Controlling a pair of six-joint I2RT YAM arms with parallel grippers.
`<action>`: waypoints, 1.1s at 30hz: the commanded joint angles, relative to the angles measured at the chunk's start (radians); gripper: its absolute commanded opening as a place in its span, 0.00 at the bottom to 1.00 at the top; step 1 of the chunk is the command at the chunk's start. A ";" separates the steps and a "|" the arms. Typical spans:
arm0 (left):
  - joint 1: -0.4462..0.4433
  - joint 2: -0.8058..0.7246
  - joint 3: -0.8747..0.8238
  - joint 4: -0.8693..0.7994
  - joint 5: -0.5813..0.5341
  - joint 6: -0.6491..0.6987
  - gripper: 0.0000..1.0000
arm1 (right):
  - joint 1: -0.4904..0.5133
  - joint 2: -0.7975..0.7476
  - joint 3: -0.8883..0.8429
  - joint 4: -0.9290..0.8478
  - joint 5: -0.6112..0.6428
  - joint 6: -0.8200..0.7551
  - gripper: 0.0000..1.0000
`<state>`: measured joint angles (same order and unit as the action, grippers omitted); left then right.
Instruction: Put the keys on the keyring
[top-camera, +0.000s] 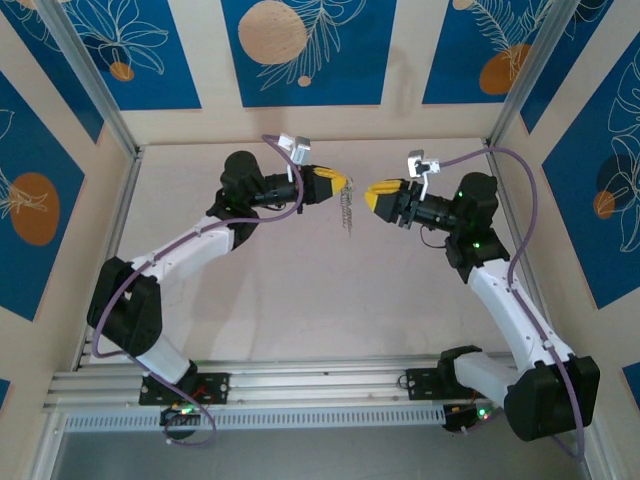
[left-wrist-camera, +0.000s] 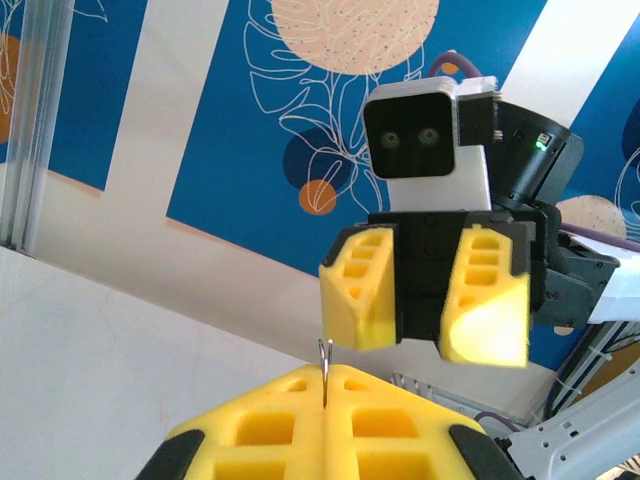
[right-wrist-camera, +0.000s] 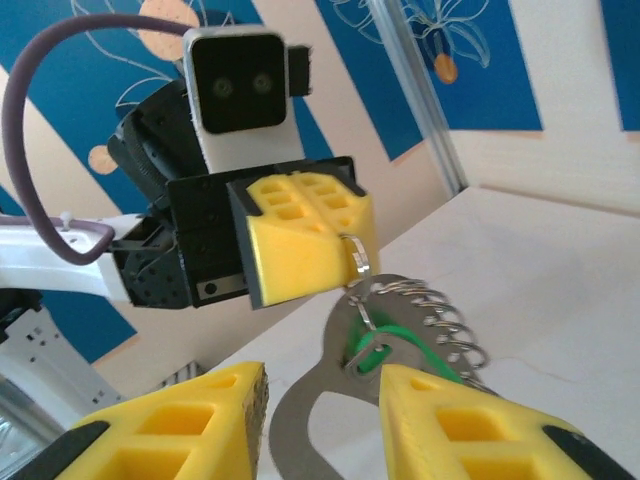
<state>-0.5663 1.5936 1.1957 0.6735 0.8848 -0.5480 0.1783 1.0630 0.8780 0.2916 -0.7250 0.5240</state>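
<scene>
Left gripper (top-camera: 343, 184), yellow pads together, clamps the top of the thin grey oval metal keyring (right-wrist-camera: 318, 380), which hangs long axis down. Right gripper (top-camera: 368, 192), jaws apart, faces it; mint-green-headed silvery key (right-wrist-camera: 385, 342) dangles just ahead.

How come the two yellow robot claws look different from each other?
The left gripper has its jaws squeezed shut, while the right gripper has its jaws standing apart. The left gripper pinches the thin wire of the keyring, which dangles below it. The right gripper holds nothing. Both have yellow jaws on black bodies, and they face each other.
</scene>
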 joint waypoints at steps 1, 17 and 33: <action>-0.012 -0.029 0.017 0.063 -0.001 0.006 0.00 | -0.016 0.005 -0.024 0.076 0.016 0.079 0.37; -0.021 -0.018 0.019 0.089 0.003 -0.012 0.00 | 0.046 0.129 0.028 0.131 0.109 0.121 0.33; -0.025 0.000 0.021 0.118 0.002 -0.026 0.00 | 0.127 0.050 -0.073 0.023 0.157 0.034 0.30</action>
<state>-0.5793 1.5940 1.1957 0.7261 0.8852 -0.5678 0.3225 1.1564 0.8368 0.3431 -0.5816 0.5823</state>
